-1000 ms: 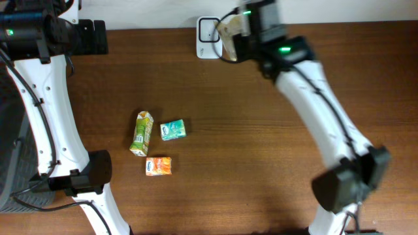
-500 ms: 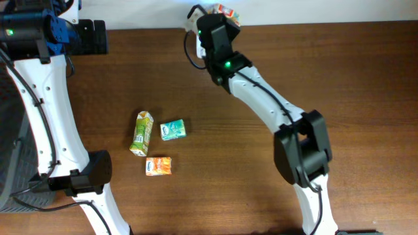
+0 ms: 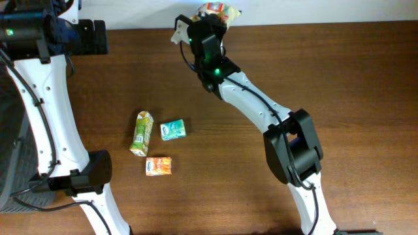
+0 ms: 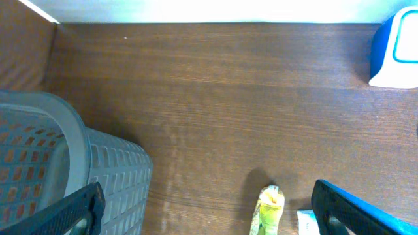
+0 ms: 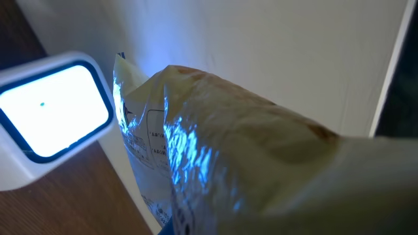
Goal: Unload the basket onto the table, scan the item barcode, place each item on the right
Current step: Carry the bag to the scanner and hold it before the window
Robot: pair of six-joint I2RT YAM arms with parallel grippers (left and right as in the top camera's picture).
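step: the right gripper (image 3: 210, 14) presents a packet (image 3: 219, 8) to the scanner (image 5: 49, 111) at the table's (image 3: 326, 78) far edge; judged, the scan itself is under way.
how to do it well: keep the printed back panel square to the lit window and hold steady; a crinkled film throws glare, so a slight tilt may help the code read. Where the barcode sits on the packet I cannot tell.
right gripper: pressed together, pinching the packet, which sticks out past the table's far edge in the overhead view.
left gripper: (image 4: 202, 209) spread wide, holding nothing, hanging high over the table's left side.
packet: thin glossy film, creased and puffy, pale with small print on one face; blue light from the scanner glints off its folds. Soft, so it may sag in a pinch.
scanner: smooth white plastic block with rounded corners and a glowing rectangular window.
table: dark brown wood grain, flat, matte.
other packets: three small ones left of the table's middle; a tall green one (image 3: 141, 133), a teal one (image 3: 173, 130), an orange one (image 3: 158, 166); soft, glossy, printed film.
basket: (image 4: 65, 163) grey plastic lattice, rounded rim, beside the table's left edge.
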